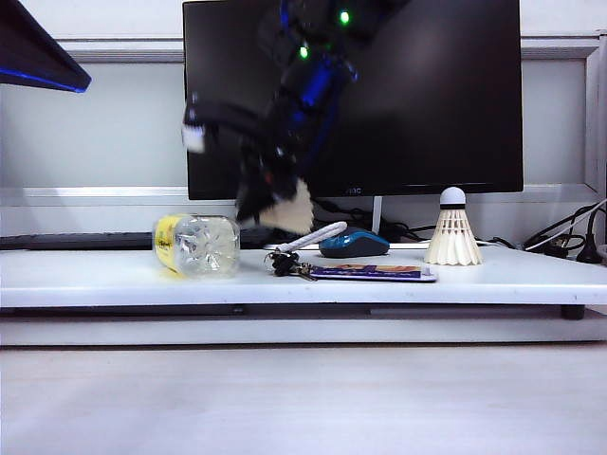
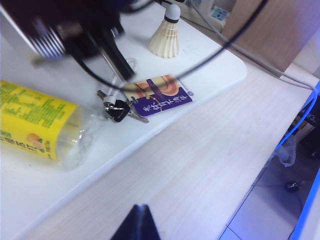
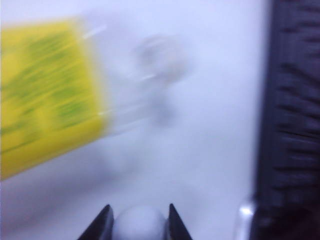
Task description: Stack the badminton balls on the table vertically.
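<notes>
One badminton ball (image 1: 452, 232) stands upright, cork tip up, at the right of the white table (image 1: 114, 275); the left wrist view shows it as well (image 2: 166, 35). My right gripper (image 1: 270, 199), blurred, hangs above the table's middle, shut on the other badminton ball (image 1: 296, 210). Its rounded white tip (image 3: 139, 225) sits between the right gripper's (image 3: 139, 207) two fingers. The left gripper (image 2: 142, 220) is shut with nothing in it, off the table over the wood-grain surface (image 2: 200, 160).
A clear bottle with a yellow label (image 1: 197, 245) lies on its side at the table's left. Keys on a white cord (image 1: 294, 261), a purple card (image 1: 370, 272) and a blue mouse (image 1: 353, 244) lie mid-table. A monitor (image 1: 427, 95) and a keyboard (image 3: 292, 125) stand behind.
</notes>
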Robot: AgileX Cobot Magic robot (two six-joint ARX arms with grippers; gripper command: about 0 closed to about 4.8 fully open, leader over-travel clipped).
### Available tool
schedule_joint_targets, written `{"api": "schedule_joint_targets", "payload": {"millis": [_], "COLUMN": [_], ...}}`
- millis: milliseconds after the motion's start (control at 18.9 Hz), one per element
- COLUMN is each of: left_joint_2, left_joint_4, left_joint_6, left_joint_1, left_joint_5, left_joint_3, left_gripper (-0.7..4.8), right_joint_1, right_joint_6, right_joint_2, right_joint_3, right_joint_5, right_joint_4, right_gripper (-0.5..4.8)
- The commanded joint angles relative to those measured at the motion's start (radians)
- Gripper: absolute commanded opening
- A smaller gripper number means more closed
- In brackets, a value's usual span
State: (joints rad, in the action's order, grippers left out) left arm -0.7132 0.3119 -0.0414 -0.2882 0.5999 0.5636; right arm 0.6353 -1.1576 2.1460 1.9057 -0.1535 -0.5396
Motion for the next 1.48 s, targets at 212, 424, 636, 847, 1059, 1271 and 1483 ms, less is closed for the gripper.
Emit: {"api": "schedule_joint_targets", "payload": {"millis": [212, 424, 636, 847, 1059, 1271, 1483], "left_joint_2": [0.003, 0.003, 0.003, 0.003, 0.003, 0.003, 0.003], "left_joint_4": [-0.006, -0.005, -0.006, -0.006, -0.006, -0.012, -0.014], "left_joint_6": [-0.005, -0.003, -0.003, -0.004, -0.01, -0.012, -0.015], "left_joint_1": [0.0, 0.0, 0.0, 0.0, 0.0, 0.0, 0.0], "left_joint_5": [0.006, 0.009, 0.026, 0.031, 0.028, 0.025, 0.008], "left_joint_3": [0.005, 0.005, 0.005, 0.005, 0.005, 0.005, 0.005], "left_gripper": [-0.05, -0.06, -0.06, -0.05, -0.05, -0.06, -0.06], "right_joint_1": [-0.033, -0.103, -0.172, -0.162, -0.071, -0.047, -0.035], "right_joint_6": [0.294, 0.433, 0.51, 0.499, -0.001, -0.216, -0.352], "right_joint_2": [-0.043, -0.1, -0.14, -0.124, -0.05, 0.018, 0.029], "right_joint_3": [0.077, 0.077, 0.077, 0.077, 0.077, 0.076, 0.076], "right_joint_5": [-0.145, -0.294, -0.421, -0.384, 0.027, -0.013, -0.006], "right_joint_4": [0.055, 0.042, 0.027, -0.006, -0.206, -0.092, 0.016], "right_gripper": [1.49, 1.49, 1.49, 1.49, 1.67, 1.67, 1.67]}}
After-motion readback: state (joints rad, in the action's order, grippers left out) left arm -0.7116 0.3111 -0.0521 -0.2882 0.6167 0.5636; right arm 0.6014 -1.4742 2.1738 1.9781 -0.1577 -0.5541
